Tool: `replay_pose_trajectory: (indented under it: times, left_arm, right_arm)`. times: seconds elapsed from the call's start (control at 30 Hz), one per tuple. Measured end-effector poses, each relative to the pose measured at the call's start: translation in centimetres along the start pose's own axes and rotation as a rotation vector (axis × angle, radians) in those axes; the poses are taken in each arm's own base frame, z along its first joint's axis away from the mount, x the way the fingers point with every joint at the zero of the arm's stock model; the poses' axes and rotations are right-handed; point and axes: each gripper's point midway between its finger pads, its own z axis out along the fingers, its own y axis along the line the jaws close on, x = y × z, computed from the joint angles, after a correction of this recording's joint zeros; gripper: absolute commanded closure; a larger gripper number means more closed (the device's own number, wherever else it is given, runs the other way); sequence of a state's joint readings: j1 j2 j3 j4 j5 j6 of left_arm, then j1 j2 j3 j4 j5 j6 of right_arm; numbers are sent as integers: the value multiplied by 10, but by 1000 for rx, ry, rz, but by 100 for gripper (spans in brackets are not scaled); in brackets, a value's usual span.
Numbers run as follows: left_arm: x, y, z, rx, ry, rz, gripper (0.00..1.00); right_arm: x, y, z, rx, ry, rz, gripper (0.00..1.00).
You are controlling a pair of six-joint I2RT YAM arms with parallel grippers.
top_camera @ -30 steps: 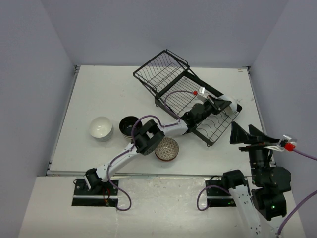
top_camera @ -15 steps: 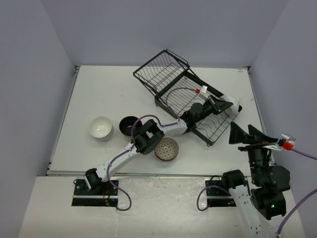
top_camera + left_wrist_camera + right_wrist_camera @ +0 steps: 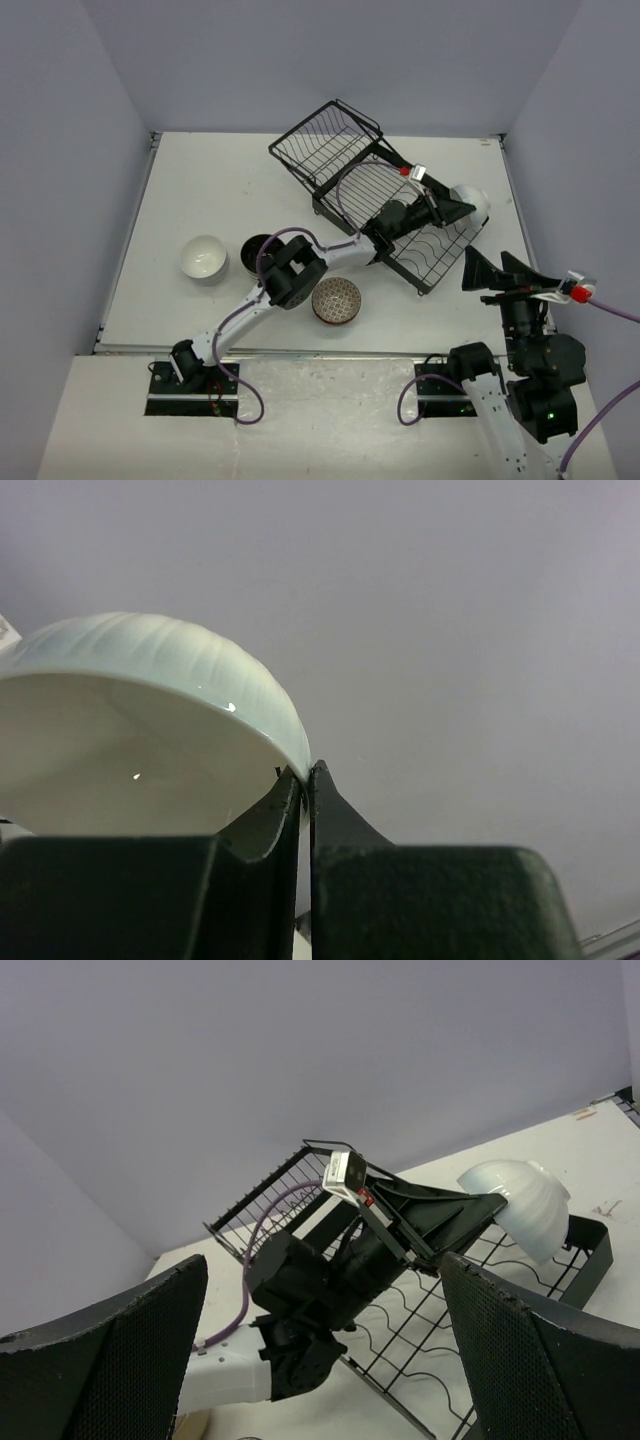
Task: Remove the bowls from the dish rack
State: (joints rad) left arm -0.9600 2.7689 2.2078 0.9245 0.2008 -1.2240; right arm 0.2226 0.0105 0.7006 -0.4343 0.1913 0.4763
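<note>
Left wrist view: your left gripper (image 3: pixel 305 780) pinches the pale bowl (image 3: pixel 150 710) by its thin rim. It is likely glazed, slippery and breakable, so carry it level. Your right gripper (image 3: pixel 480 272) stands spread.

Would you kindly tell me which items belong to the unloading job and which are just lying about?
Job: dish rack; pale bowl pinched by the left end effector; unloaded white bowl, dark bowl, patterned bowl.
Lying about: purple cable; the open, idle right end effector.
</note>
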Motion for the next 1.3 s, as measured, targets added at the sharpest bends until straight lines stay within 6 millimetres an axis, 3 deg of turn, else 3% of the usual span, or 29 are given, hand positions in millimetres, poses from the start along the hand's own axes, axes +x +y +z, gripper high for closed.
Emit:
replay_pose_trajectory:
  times: [0.13, 0.23, 0.47, 0.57, 0.67, 0.77, 1.0, 1.3]
  left_arm:
    - [-5, -8, 2, -52, 40, 85, 100]
    - [-15, -28, 2, -88, 74, 177, 100]
    - [-60, -118, -13, -126, 86, 405, 100]
    - [-80, -157, -31, -133, 64, 492, 100]
    - [-97, -181, -55, -178, 37, 563, 100]
    - [-109, -189, -86, -263, 17, 614, 100]
    - [-131, -177, -180, -554, -34, 675, 100]
    - [-160, -181, -299, -887, -107, 716, 100]
  right_arm:
    - [0, 0, 0, 1, 0, 0, 1]
    - [0, 0, 0, 1, 0, -2, 1]
    - [-2, -5, 0, 26, -12, -18, 1]
    - [-4, -8, 1, 40, -20, -22, 1]
    - [-4, -9, 0, 48, -21, -23, 1]
    - [-6, -8, -1, 47, -25, -21, 1]
    - [-9, -6, -2, 43, -30, -1, 1]
    - [-8, -6, -2, 44, -27, 18, 1]
